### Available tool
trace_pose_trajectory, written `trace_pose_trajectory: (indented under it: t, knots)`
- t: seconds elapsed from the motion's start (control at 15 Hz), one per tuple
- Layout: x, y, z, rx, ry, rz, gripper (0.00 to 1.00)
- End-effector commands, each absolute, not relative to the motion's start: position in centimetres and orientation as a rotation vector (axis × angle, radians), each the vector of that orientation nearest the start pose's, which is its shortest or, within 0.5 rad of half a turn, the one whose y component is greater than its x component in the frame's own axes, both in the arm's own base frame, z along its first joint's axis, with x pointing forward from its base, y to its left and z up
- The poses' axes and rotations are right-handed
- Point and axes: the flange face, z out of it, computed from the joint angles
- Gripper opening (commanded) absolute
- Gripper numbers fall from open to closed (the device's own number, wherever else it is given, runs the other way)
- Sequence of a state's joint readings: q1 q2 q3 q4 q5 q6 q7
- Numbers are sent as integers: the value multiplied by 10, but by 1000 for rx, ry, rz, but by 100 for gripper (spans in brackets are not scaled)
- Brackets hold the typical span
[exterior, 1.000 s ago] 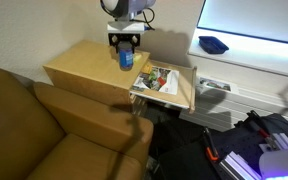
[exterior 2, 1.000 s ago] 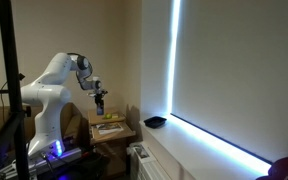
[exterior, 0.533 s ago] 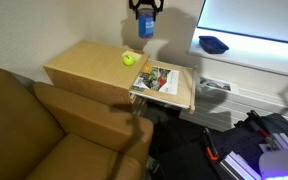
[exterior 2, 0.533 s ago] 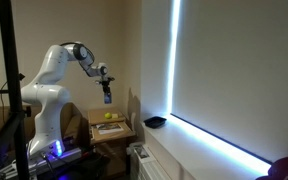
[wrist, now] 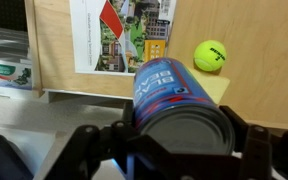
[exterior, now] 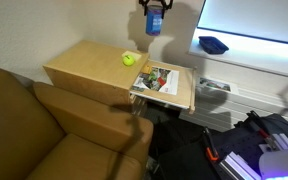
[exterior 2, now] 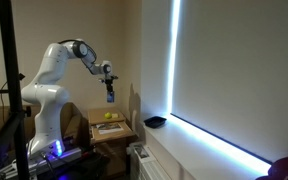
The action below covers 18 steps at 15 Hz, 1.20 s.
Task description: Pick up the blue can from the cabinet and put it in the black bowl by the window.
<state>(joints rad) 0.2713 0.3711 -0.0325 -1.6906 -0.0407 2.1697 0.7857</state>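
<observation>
Hand (exterior: 154, 12) gripping blue can (exterior: 154, 26), apparently nearer window (exterior: 256, 20)

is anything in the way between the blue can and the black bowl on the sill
Nothing visible does. The gripper holds the blue can in the air above the cabinet, with only open space across to the black bowl. The ball and magazine lie lower down.

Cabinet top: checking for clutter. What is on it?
A ball sits on the cabinet; leaflets lie at its edge. The can, held in the tool, hangs above. In the wrist view, the can covers part of the top.
</observation>
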Motion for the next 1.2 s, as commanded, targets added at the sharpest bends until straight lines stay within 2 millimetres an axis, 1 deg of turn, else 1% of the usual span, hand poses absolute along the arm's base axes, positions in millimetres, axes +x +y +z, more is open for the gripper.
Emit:
trace_pose_trajectory:
  t: [0.0,0.13,0.27,0.4,0.53,0.6,0.73,0.87,0.93,1.0,1.07,1.13]
  knots:
    - [651,147,383,-3026,861,-174,59]
    - [656,103,375,-3000,1027,-192,59]
    - [659,54,376,-2958,1201,-185,59]
    - [657,5,380,-2913,1352,-189,59]
    - [653,-46,387,-2846,1502,-189,59]
    - [649,-68,389,-2806,1575,-171,59]
    - [642,-108,391,-2735,1714,-167,59]
    - [637,-148,392,-2644,1874,-200,59]
    - [637,-166,391,-2572,1952,-225,59]
    - [638,-178,394,-2500,2004,-247,59]
    - [639,-178,398,-2423,2034,-244,59]
    - [640,-176,383,-2544,1982,-214,84]
